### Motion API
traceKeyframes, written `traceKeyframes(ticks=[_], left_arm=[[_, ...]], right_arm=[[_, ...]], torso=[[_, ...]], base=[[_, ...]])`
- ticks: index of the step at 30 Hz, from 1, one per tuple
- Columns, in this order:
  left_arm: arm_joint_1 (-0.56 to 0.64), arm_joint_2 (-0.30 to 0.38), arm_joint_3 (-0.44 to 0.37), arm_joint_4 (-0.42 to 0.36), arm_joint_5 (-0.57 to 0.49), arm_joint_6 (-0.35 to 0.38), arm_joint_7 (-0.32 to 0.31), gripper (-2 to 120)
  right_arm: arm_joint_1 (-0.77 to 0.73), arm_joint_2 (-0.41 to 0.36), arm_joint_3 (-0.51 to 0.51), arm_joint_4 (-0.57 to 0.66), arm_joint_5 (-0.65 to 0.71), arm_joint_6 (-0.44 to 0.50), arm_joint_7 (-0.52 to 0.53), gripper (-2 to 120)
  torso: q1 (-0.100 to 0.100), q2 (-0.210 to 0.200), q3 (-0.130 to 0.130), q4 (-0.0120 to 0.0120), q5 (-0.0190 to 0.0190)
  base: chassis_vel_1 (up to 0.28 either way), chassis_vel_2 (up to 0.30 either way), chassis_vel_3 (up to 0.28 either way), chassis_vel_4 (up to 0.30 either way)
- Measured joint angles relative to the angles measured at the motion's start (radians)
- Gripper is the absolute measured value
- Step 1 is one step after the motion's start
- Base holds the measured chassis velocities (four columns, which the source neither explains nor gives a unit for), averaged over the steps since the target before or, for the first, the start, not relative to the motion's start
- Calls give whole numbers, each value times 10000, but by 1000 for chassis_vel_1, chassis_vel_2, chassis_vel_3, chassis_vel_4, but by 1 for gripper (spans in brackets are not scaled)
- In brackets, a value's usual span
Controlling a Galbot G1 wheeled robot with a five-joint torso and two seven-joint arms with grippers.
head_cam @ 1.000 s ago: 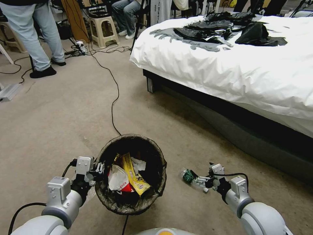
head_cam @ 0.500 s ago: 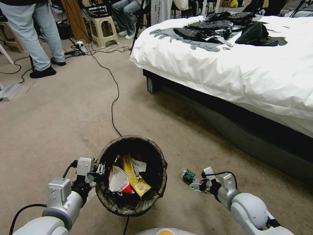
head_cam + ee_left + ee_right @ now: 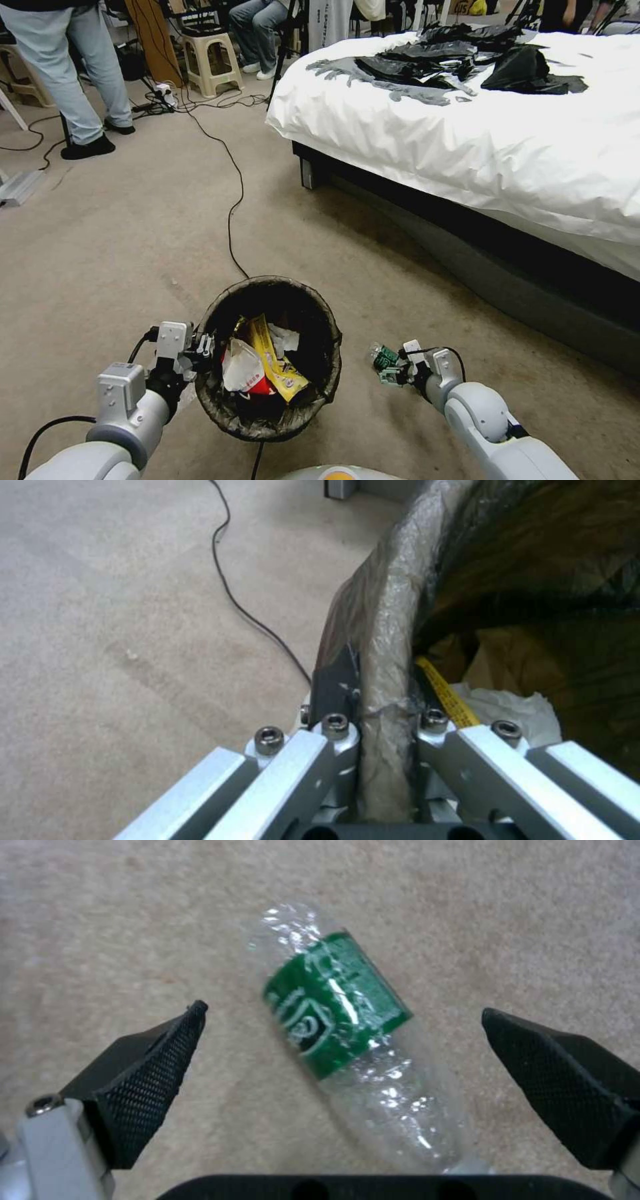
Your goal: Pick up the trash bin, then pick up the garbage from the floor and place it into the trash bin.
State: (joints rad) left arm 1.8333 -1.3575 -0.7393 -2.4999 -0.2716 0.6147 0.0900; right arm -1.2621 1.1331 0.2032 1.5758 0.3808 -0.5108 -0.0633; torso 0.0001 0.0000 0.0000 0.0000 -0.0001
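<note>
My left gripper [image 3: 200, 347] has its jaws clamped on the rim of the trash bin [image 3: 320, 390], one finger inside and one outside the bag-wrapped edge, which is clear in the left wrist view [image 3: 383, 680]. The bin is held up off the carpet right in front of me, with a red-and-white carton [image 3: 243, 370], a yellow wrapper [image 3: 275, 363] and some white tissue [image 3: 285, 337] inside. My right gripper [image 3: 389, 373] is low over the floor just beside the bin, jaws spread wide with nothing in them, either side of a crushed clear bottle [image 3: 347, 1040] with a green label lying on the carpet. A black cable [image 3: 230, 220] runs across the floor beyond the bin.
</note>
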Motion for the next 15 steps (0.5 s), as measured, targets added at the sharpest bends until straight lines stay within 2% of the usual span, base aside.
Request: traceKeyframes(ticks=[10,15], left_arm=[[49,-6,10,-1,14,0,18,1],[72,-8,21,0,37,0,26,1]], right_arm=[[469,330,-235,-1079,-224,131,-19,99],[594,482,-303,-1454,-291,299,-17,87]], torso=[[0,0,-1,0,1],[0,0,0,0,1]], base=[[0,0,0,0],[0,0,0,0]])
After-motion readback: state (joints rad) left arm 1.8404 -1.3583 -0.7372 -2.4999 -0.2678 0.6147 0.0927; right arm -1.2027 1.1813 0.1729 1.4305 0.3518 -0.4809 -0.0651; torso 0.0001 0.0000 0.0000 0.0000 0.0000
